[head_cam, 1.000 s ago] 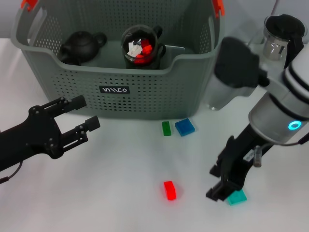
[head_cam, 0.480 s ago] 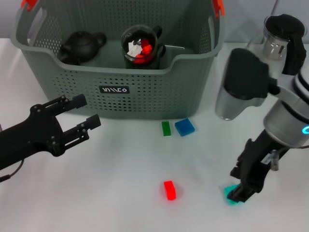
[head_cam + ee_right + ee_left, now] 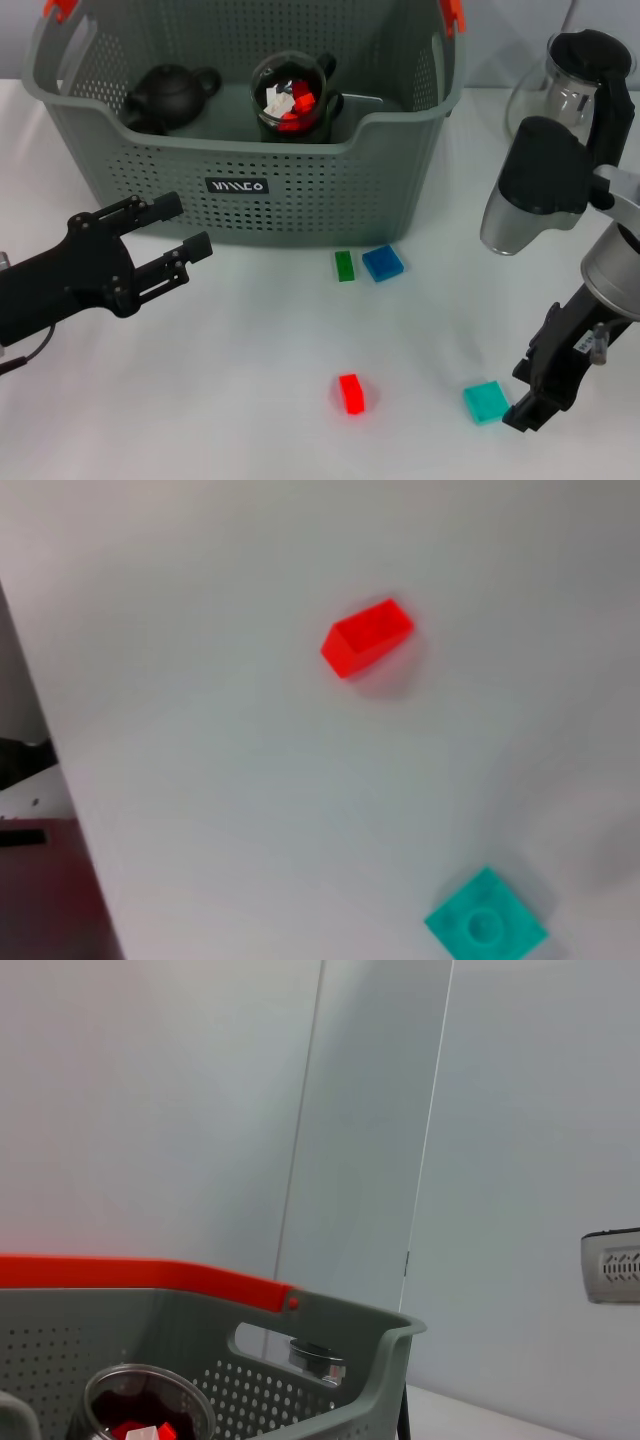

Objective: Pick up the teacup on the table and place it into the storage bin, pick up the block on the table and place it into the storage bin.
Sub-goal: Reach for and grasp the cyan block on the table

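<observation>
Our right pincer (image 3: 528,410) stood just beside the small teal plastic block (image 3: 486,401) on the white table (image 3: 250,400); we could not tell its opening. We judged it should centre over the block before closing, then carry it to the large grey perforated storage bin (image 3: 300,190) behind. Our left pincer (image 3: 172,243) waited partly open, holding nothing.

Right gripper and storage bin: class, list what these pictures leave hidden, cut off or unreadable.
- Right gripper: head view, fingertips sit at the bottom edge under the arm; open or shut unclear.
- Storage bin: head view, its back is cut off by the top edge.
- Black label: head view, print visible, but its wording unclear.
- Left gripper: absent from the left wrist view.
</observation>
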`<state>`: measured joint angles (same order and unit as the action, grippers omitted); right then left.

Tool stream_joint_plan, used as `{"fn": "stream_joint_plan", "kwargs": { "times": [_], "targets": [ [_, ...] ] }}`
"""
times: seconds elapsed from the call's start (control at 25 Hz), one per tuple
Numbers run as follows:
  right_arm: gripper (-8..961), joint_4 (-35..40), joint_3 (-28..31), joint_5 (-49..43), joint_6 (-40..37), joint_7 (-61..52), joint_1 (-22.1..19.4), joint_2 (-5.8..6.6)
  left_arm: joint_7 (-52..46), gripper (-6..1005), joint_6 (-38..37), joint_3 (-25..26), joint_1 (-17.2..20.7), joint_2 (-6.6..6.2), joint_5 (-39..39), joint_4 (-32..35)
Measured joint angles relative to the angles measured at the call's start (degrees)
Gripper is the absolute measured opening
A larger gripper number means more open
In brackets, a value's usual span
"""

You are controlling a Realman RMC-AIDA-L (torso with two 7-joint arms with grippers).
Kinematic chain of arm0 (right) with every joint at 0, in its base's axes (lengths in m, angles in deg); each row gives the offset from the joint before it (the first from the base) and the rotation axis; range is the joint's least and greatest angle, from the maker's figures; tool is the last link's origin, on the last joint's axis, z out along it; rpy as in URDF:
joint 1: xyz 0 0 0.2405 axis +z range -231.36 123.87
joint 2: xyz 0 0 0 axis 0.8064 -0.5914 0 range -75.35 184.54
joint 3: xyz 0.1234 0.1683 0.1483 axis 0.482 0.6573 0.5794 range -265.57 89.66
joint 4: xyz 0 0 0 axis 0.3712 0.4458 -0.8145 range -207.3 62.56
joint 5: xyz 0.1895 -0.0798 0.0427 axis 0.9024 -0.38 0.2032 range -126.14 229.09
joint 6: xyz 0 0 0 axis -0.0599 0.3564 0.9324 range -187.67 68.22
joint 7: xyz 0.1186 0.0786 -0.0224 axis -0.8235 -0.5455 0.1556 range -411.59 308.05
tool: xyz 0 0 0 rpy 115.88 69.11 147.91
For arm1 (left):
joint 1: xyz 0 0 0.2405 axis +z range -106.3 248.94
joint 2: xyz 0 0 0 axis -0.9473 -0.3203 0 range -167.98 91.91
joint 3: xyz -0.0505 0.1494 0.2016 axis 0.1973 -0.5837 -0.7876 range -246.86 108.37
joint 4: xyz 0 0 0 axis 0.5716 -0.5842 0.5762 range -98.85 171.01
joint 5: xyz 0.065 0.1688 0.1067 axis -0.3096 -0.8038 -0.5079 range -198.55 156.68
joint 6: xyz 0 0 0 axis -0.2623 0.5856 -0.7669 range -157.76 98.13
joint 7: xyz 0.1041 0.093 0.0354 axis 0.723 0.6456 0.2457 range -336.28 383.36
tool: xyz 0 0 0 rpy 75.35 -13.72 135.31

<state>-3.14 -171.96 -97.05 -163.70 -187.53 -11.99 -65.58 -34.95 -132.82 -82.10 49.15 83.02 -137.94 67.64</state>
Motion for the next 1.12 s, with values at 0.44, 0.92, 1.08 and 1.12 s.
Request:
{"fn": "stream_joint_plan", "kwargs": {
  "times": [0.44, 0.92, 1.08, 1.12],
  "targets": [
    [600, -3.68, -2.74, -1.88, 1.00, -0.73, 0.30, -0.13, -0.03, 627, 0.62, -0.06, -0.16, -0.04, -0.07, -0.12],
    [596, -7.61, -5.74, -1.96, 5.12, -1.99, 0.84, -0.15, 0.01, 628, 0.80, -0.06, -0.16, -0.03, -0.07, -0.45],
    [595, -8.02, -7.32, -1.84, 6.93, -2.64, 0.97, -0.23, -0.01, 628, 0.80, -0.07, -0.09, -0.03, -0.07, -0.45],
    [595, -8.03, -7.60, -1.83, 7.21, -2.74, 0.99, -0.27, -0.02, 628, 0.80, -0.07, -0.07, -0.03, -0.07, -0.44]
  ]
}}
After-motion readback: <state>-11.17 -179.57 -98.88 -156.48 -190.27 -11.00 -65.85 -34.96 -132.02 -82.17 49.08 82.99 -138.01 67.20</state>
